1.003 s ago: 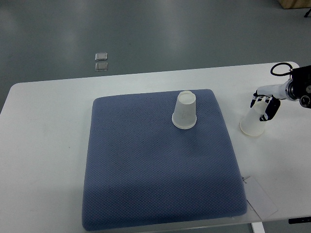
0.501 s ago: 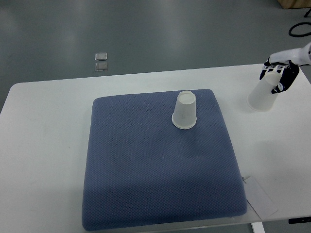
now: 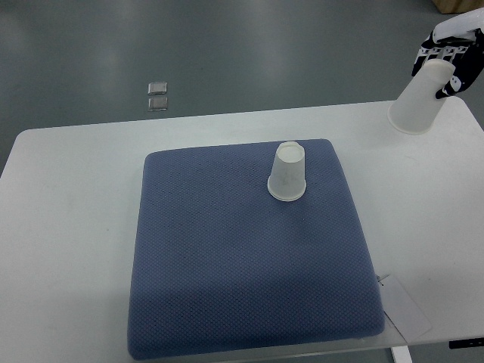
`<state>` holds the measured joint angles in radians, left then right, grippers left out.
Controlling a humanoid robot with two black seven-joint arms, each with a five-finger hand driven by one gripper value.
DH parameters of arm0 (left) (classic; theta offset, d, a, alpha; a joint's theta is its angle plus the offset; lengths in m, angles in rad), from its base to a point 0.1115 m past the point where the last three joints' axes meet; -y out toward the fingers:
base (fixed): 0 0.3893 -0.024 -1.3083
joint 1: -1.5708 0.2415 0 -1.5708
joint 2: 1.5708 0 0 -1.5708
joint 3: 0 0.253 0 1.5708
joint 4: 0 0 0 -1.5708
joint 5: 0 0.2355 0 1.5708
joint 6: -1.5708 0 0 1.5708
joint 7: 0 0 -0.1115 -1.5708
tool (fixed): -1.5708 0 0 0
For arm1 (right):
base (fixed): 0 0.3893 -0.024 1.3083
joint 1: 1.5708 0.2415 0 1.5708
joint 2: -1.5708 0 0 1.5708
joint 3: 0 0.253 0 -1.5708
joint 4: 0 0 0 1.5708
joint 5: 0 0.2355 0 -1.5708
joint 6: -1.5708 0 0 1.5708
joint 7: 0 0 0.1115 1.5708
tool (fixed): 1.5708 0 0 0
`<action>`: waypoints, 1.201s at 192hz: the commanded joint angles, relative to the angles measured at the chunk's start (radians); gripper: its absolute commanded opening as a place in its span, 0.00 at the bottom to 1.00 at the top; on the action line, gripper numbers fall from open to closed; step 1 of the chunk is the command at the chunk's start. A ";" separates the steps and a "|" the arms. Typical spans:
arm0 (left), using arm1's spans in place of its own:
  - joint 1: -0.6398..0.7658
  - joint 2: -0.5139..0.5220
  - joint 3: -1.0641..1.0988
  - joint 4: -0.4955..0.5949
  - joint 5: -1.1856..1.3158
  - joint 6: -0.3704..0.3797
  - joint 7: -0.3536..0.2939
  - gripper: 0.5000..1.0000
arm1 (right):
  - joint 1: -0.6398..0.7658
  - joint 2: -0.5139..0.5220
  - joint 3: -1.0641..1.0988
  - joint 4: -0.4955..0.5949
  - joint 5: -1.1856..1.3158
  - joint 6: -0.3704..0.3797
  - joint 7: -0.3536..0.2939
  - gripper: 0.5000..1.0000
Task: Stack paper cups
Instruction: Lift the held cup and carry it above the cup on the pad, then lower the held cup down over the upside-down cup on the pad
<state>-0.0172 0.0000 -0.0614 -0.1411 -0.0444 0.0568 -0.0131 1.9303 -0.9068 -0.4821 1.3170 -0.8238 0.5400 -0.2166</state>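
Note:
An upside-down white paper cup (image 3: 288,173) stands on the blue mat (image 3: 242,265), near its far edge. My right hand (image 3: 449,57) at the top right corner is shut on a second white paper cup (image 3: 418,102). That cup is held mouth down, tilted, lifted high above the table's far right corner. The left arm does not show.
The white table (image 3: 68,227) carries the mat. A thin white card (image 3: 404,302) lies by the mat's near right corner. Two small clear squares (image 3: 157,95) sit on the grey floor beyond the table.
My right hand has lifted the second cup off the table beside the mat and carried it up and away toward the top right corner. The cup on the mat has not moved.

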 commanded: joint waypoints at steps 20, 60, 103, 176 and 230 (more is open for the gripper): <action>0.000 0.000 0.000 0.000 0.000 0.000 0.001 1.00 | 0.041 0.049 0.000 0.001 0.064 0.000 -0.001 0.42; 0.000 0.000 0.000 0.000 0.000 0.000 -0.001 1.00 | 0.085 0.140 0.000 -0.004 0.101 0.001 -0.001 0.42; 0.000 0.000 0.000 0.000 0.000 0.000 0.001 1.00 | 0.084 0.249 0.000 -0.015 0.114 -0.006 -0.001 0.43; 0.000 0.000 0.000 0.000 0.000 0.000 0.001 1.00 | 0.059 0.394 0.000 -0.064 0.117 -0.034 -0.001 0.43; 0.000 0.000 0.000 0.000 0.000 0.000 0.001 1.00 | -0.007 0.476 0.030 -0.111 0.117 -0.058 -0.001 0.43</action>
<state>-0.0170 0.0000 -0.0614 -0.1411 -0.0441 0.0567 -0.0131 1.9470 -0.4598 -0.4803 1.2213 -0.7072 0.4851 -0.2179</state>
